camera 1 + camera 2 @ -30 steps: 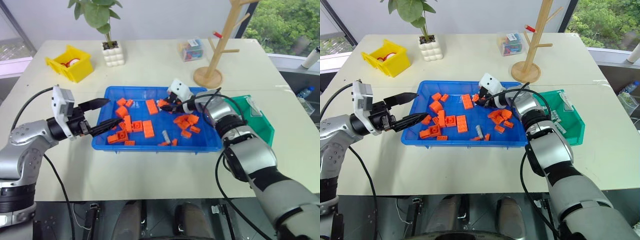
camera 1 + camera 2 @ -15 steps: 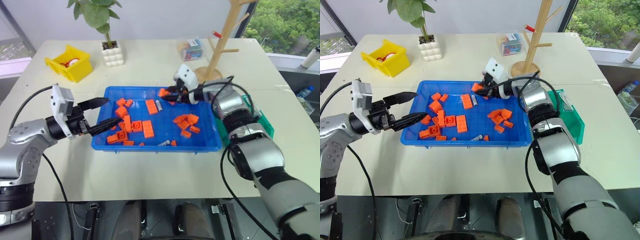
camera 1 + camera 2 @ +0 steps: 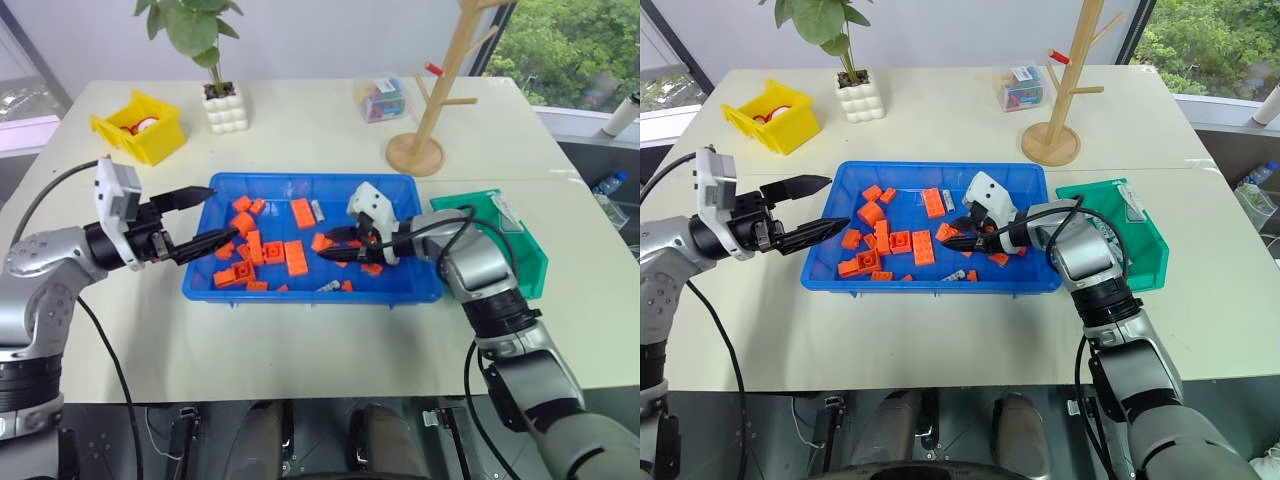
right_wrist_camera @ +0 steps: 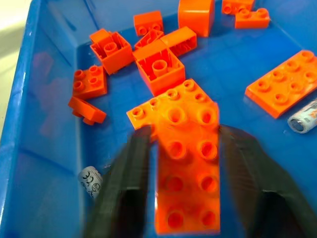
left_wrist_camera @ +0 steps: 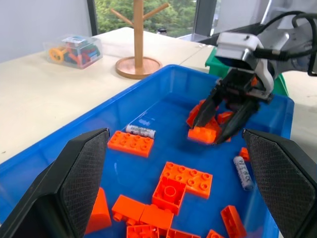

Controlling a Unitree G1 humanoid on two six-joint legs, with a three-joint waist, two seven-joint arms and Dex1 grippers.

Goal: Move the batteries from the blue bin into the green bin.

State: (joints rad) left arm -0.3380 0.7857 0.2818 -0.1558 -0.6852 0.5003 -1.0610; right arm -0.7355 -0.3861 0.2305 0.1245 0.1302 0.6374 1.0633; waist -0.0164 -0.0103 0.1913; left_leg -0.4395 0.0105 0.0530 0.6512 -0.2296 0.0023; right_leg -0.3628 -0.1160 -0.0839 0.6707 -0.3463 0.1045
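The blue bin (image 3: 300, 296) lies mid-table, strewn with orange blocks (image 3: 296, 256). One of the batteries (image 3: 317, 211) lies by the bin's far wall, and another (image 3: 327, 286) lies by its near wall. My right gripper (image 3: 323, 246) hovers low over the middle of the bin, pointing left, closed on an orange block (image 5: 202, 134). The near battery (image 4: 90, 179) sits just beside it. My left gripper (image 3: 224, 213) is open and empty, held over the bin's left edge. The green bin (image 3: 530, 260) stands against the blue bin's right end.
A small yellow bin (image 3: 150, 130) sits at the far left, with a potted plant (image 3: 227, 108) beside it. A wooden rack (image 3: 420, 150) and a clear box of small parts (image 3: 382, 98) stand behind the blue bin.
My right gripper has drawn back from the bin's far wall to its middle. The left gripper has stayed in place.
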